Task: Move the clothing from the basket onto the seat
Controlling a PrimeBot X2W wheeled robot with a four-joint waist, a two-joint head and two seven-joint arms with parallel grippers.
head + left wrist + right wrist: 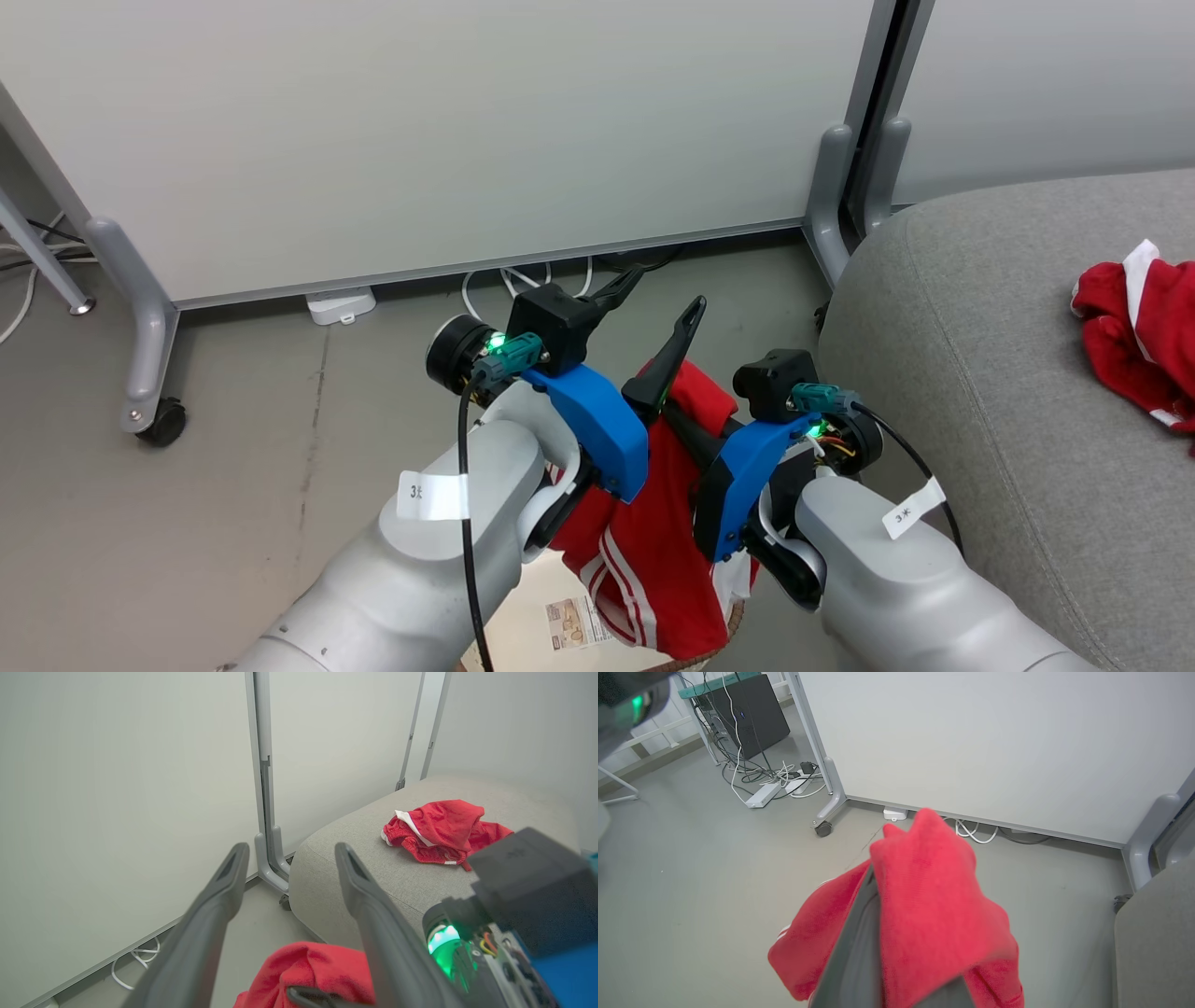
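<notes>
- At the far left, a pale partition (420,140) on castor feet stands on the grey floor (233,448), with white cables (523,280) coiled at its foot. None of it concerns the job.
- The left end effector (290,858) stands wide, its two dark fingers well apart with nothing between the tips. Red cloth bunches low near their roots, and I cannot tell whether it touches them.
- Just right of it hangs the held garment (653,551), red with white stripes. It drapes from a raised fold down into the basket (518,602), whose cream inside and brown rim show at the near edge.
- The right end effector (871,896) is closed on a bunched fold of that garment, with cloth heaped over its fingers so the tips are buried.
- Judging by the drape, the garment is light, limp and probably a little slick, so it will sag, swing and trail. A pinch through a thick gathered fold — as here — should hold better than a single layer. The low hem may catch the basket's rim unless it is raised higher.
- To the right, the seat (980,373), broad and grey, lies just beside the basket.
- At the far right, a second garment (1134,336) sits crumpled on the seat, so about half the task looks done. The held piece needs carrying rightward and setting down near it.
</notes>
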